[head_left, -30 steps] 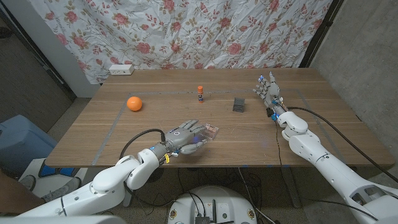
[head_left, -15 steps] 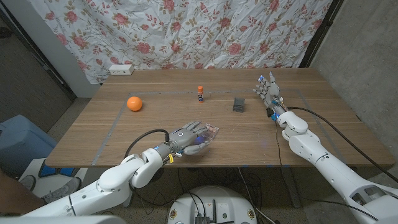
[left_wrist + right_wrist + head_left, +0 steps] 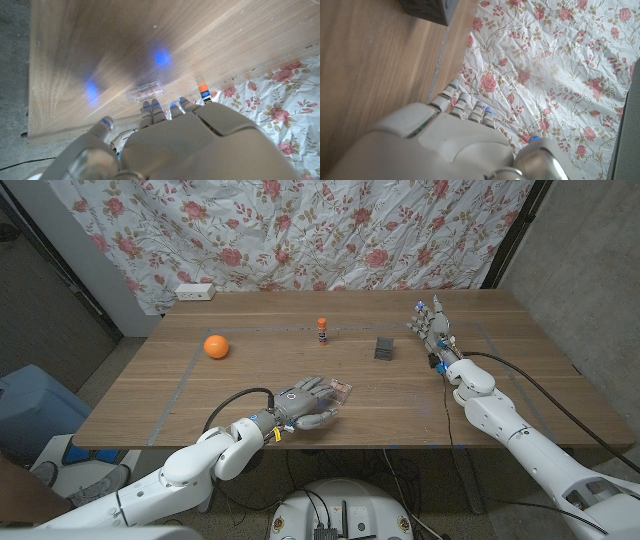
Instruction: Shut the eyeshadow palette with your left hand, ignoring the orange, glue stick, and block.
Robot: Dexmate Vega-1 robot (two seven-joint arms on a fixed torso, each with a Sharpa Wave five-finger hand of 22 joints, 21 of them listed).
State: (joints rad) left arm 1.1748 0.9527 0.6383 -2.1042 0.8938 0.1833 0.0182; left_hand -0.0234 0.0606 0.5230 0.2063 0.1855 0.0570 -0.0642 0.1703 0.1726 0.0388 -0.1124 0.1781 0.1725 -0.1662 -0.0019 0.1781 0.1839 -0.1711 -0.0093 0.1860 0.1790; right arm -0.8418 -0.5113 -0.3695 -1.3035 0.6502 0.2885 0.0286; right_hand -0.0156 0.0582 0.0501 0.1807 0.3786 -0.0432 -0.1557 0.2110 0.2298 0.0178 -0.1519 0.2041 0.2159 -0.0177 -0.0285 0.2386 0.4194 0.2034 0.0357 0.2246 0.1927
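Note:
The eyeshadow palette is a small clear-lidded case with pinkish pans, lying near the table's front edge. In the left wrist view the palette looks low and flat on the wood, just beyond my fingertips. My left hand hovers over the palette's near-left side with its fingers spread and nothing gripped; whether they touch the case I cannot tell. My right hand stands far right at the back, fingers extended and apart, holding nothing.
An orange sits at the left. A glue stick stands at the middle back, and a dark block lies to its right, near my right hand. A white power strip lies at the back left corner.
My left hand has shifted slightly towards the palette and sunk lower. The palette's lid looks flatter than half a second ago. The right arm has not moved.

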